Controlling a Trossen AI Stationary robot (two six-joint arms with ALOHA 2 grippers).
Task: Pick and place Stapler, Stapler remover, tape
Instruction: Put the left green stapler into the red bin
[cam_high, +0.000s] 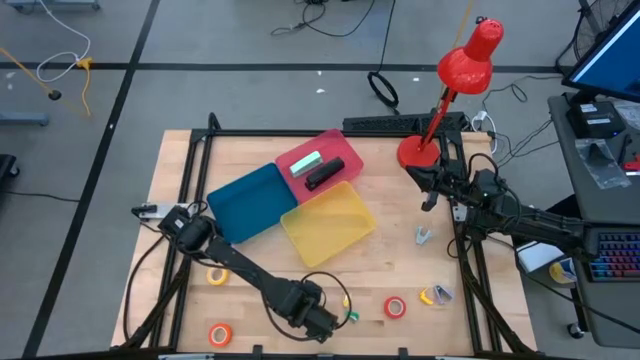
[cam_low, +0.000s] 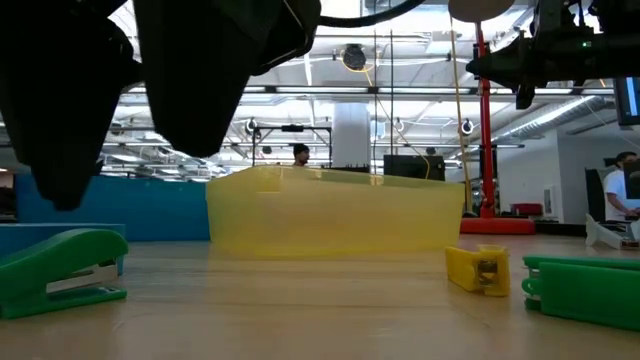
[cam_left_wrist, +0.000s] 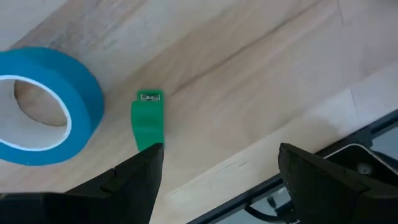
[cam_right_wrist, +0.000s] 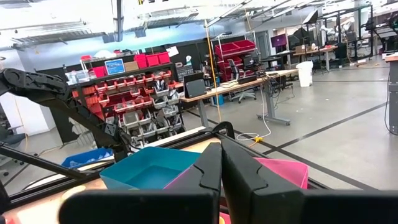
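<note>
Remaining tape at left: the orange tape (cam_high: 220, 333) lies loose near the front edge of the table (cam_high: 400, 260).
Left gripper (cam_high: 325, 322): it hovers low over the front edge, with its fingers (cam_left_wrist: 140, 177) spread wide and nothing between them.
Blue tape (cam_left_wrist: 81, 93): it lies flat just beside one finger, outside the gap.
Green piece (cam_left_wrist: 148, 121): a small stapler, I think; its end is right at that same fingertip.
Risk: if the jaws close here, they may only clip the green piece's end and push it away, perhaps off the near table edge; the blue tape could be knocked too.
Blue bin (cam_high: 225, 192): it looks empty.
Pink bin (cam_high: 336, 141): it holds a pale green stapler (cam_high: 305, 164) and a black stapler (cam_high: 322, 176).
Yellow bin (cam_high: 325, 228): it looks empty.
Red tape (cam_high: 395, 306): loose on the table.
Right gripper (cam_right_wrist: 219, 165): it waits at the rear right, fingers pressed together and empty.
</note>
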